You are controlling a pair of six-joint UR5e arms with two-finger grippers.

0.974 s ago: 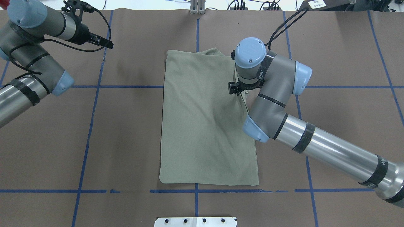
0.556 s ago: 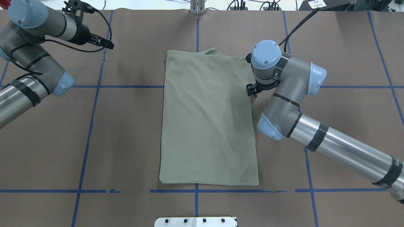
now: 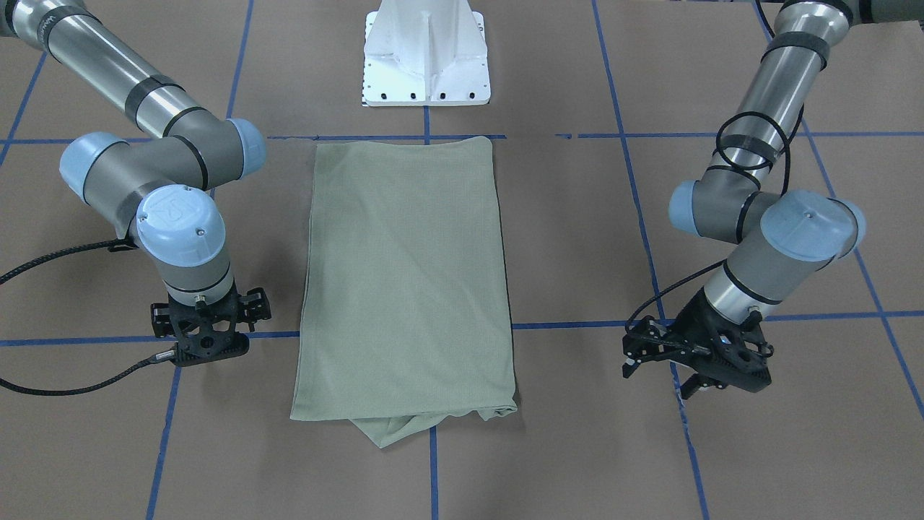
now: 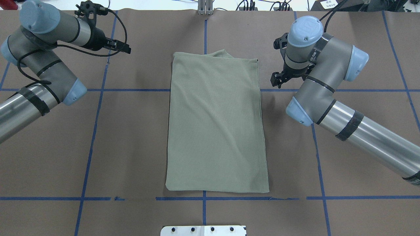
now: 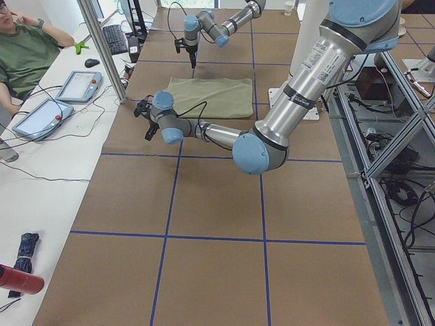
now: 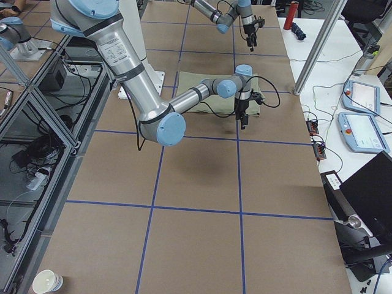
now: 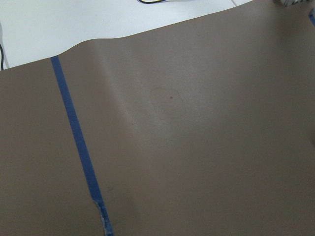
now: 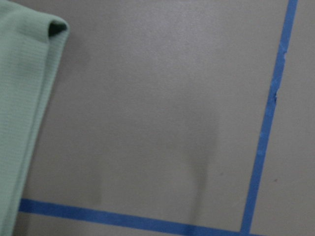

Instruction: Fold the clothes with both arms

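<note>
While you watch from overhead, the sage-green shirt (image 4: 216, 124) lies flat in the middle of the tabletop (image 4: 131, 147), folded into a long rectangle with its near short edge just beyond a blue tape line (image 4: 229, 198). At its far end a bit of fabric pokes out past the otherwise straight edge.

You see the right gripper (image 4: 277, 80) hanging just beside the shirt's far right corner, clear of the cloth and holding nothing. Its fingers point down and are mostly hidden under the wrist, but its wrist camera shows two faint, separate shadows on the tabletop, so the jaws look spread. That same view catches the shirt's folded corner at its left edge.

You find the left gripper (image 3: 653, 379) well apart from the shirt on the other side, tilted toward the tabletop over a tape line, fingers parted and empty.
</note>
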